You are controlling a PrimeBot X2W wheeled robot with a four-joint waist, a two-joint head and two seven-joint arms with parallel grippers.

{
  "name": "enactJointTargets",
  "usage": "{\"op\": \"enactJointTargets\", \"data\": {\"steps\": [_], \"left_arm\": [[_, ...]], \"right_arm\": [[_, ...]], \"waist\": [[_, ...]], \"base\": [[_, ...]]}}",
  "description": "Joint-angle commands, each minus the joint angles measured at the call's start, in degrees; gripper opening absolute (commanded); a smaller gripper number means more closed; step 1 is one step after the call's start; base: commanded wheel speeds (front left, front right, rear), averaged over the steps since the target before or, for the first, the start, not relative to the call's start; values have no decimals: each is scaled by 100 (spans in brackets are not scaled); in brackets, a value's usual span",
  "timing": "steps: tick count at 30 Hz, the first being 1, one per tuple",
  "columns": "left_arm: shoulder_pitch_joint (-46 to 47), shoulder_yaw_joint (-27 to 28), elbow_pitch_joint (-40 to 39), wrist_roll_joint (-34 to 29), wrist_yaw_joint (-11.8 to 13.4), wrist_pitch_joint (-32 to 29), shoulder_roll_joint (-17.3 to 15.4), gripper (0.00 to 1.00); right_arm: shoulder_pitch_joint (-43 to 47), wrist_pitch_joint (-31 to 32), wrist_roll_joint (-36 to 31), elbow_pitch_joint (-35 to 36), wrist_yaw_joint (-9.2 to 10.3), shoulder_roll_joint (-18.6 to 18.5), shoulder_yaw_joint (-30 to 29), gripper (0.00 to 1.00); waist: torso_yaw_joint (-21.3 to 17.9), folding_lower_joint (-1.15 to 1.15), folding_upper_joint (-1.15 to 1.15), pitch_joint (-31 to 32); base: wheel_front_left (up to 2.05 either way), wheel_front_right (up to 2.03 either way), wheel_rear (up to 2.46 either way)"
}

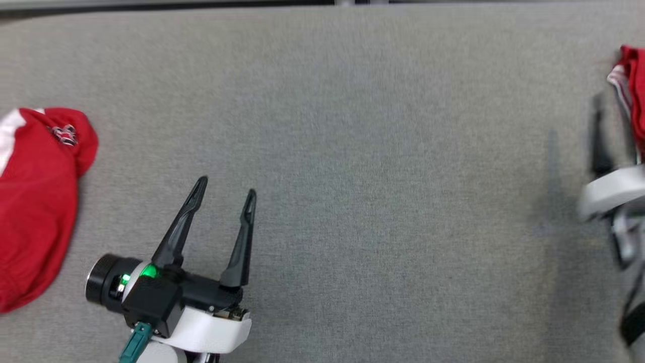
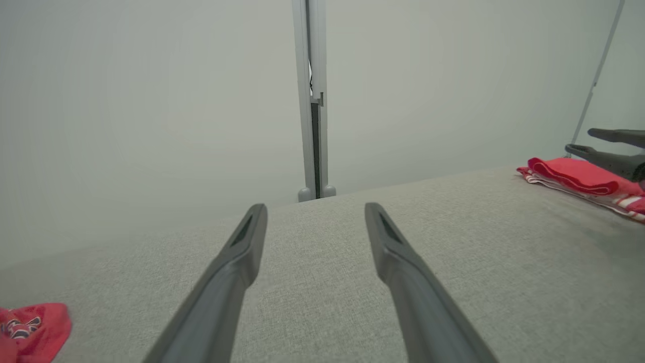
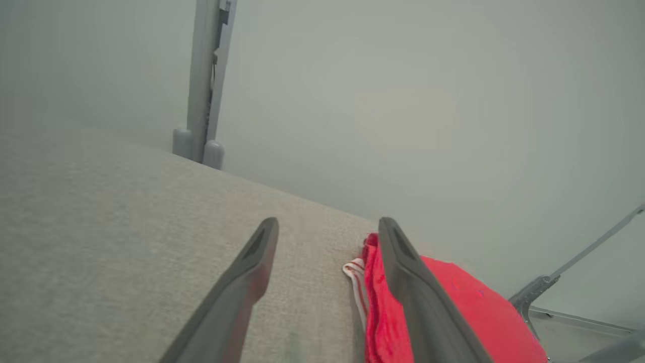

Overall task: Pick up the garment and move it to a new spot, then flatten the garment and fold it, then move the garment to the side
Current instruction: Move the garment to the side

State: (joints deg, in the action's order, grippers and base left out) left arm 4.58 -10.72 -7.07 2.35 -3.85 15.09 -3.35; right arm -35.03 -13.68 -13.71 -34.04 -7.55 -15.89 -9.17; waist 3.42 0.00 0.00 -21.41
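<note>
Head view: the left tool is over the grey woven-fabric tabletop, fingers spread, holding nothing. A loose red cloth garment with a white patch lies at the left edge. A folded red garment with white striped trim lies at the right edge.

Left wrist view: the two garments lie well apart.

Right wrist view: the right tool has its fingers spread and empty, one finger over the folded garment's edge.

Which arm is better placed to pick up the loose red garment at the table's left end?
Left, probably. The open left gripper sits near the loose red garment; the right gripper is far off at the opposite edge, by a folded red garment.
</note>
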Motion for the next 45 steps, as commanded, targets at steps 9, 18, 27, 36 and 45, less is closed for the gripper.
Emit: {"op": "enactJointTargets", "data": {"steps": [9,18,27,36,45], "left_arm": [[-558,294,377,319,175,7,19,100],[-1178,542,530,555,279,7,36,100],[-1767,624,534,359,409,7,35,100],[-2034,749,773,278,479,7,36,100],[-1926,718,1180,212,348,7,35,100]], "right_arm": [[1663,-146,1294,1361,13,915,1183,100],[3183,-145,1651,2574,13,1270,1215,100],[4332,-146,1838,2600,13,1293,1339,100],[4494,-147,2196,2469,12,1296,1411,100],[4526,-147,2148,2460,12,1296,1494,100]], "waist": [[245,0,0,1345],[242,0,0,2034],[148,0,0,2587],[66,0,0,2870],[126,0,0,2918]], "base": [[0,0,0],[0,0,0],[0,0,0],[0,0,0],[0,0,0]]}}
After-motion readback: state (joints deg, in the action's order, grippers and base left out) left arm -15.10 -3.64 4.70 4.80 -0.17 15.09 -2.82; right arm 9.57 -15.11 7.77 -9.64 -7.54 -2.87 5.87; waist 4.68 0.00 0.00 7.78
